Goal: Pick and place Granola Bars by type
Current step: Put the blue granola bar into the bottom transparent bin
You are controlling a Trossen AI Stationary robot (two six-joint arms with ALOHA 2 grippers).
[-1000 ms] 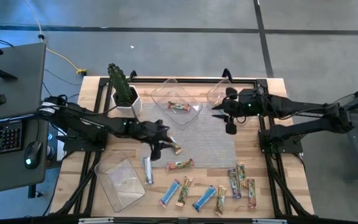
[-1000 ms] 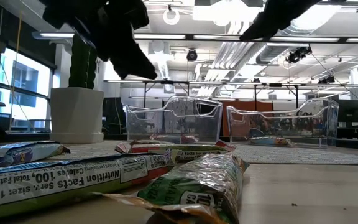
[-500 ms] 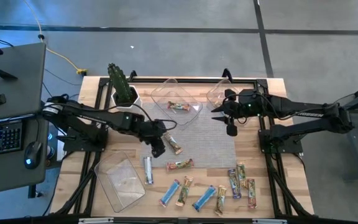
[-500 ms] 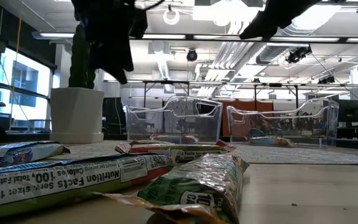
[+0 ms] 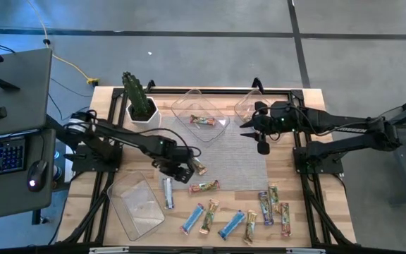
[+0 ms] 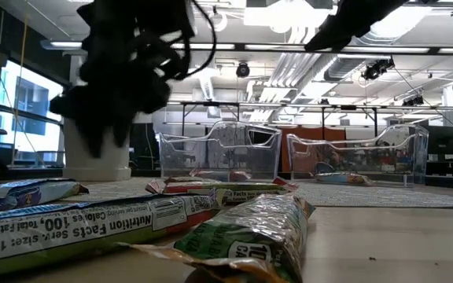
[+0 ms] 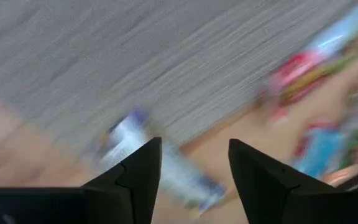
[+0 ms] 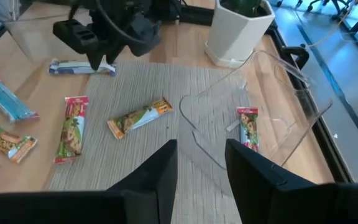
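Several granola bars lie flat along the table's near side: a silver one (image 5: 168,192), blue ones (image 5: 192,219) and others (image 5: 265,208). A tan bar (image 5: 199,166) and a red-green bar (image 5: 204,186) lie on the grey mat (image 5: 238,159). One more bar (image 5: 203,121) lies in a clear tray (image 5: 200,113). My left gripper (image 5: 182,175) hangs open over the mat's near left corner, pointing steeply down, between the tan and silver (image 7: 166,168) bars, touching neither. My right gripper (image 8: 201,171) stands open and empty, high over the far right.
A cactus in a white pot (image 5: 141,104) stands at the far left. A second clear tray (image 5: 249,106) sits at the far right, a third (image 5: 136,206) at the near left. A desk with keyboard and mouse (image 5: 5,155) lies beyond the table's left edge.
My left gripper has rolled about its own axis, tipped to point steeply down, sunk toward the table and shifted a little toward the near edge. The bars lie where they were. My right arm has kept still.
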